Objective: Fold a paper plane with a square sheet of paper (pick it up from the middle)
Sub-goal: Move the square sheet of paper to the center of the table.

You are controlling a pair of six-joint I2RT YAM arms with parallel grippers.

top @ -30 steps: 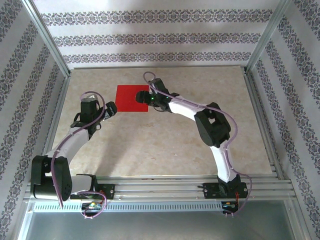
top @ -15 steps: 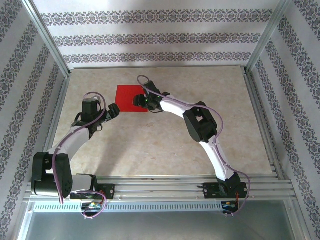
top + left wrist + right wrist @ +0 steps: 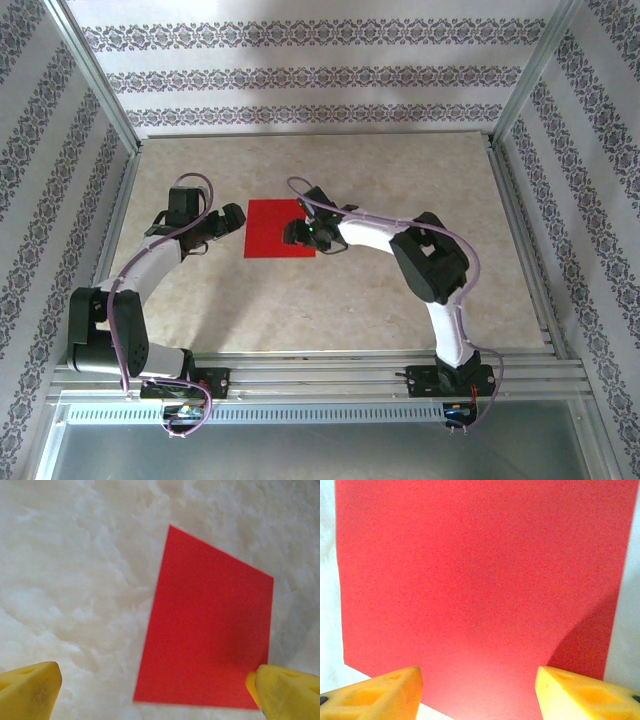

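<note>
The square sheet of paper (image 3: 275, 232) lies flat and unfolded on the beige table, bright red, left of centre. My right gripper (image 3: 296, 233) is at its right side, open, with both yellow fingertips low over the red sheet (image 3: 480, 580) and nothing between them (image 3: 480, 696). Whether the tips touch the paper I cannot tell. My left gripper (image 3: 233, 215) stands wide open just off the sheet's left edge. In the left wrist view the sheet (image 3: 210, 630) lies ahead of that open gripper (image 3: 156, 694), one fingertip (image 3: 287, 690) at a corner of the paper.
The marbled beige table (image 3: 330, 300) is ringed by aluminium frame rails (image 3: 510, 210) and patterned walls. Both arm bases sit on the rail at the near edge (image 3: 320, 375). Open tabletop stretches to the right and in front of the sheet.
The red sheet has slid nearer and slightly right together with the right gripper. The left gripper has shifted a little right, towards the sheet's left edge.
</note>
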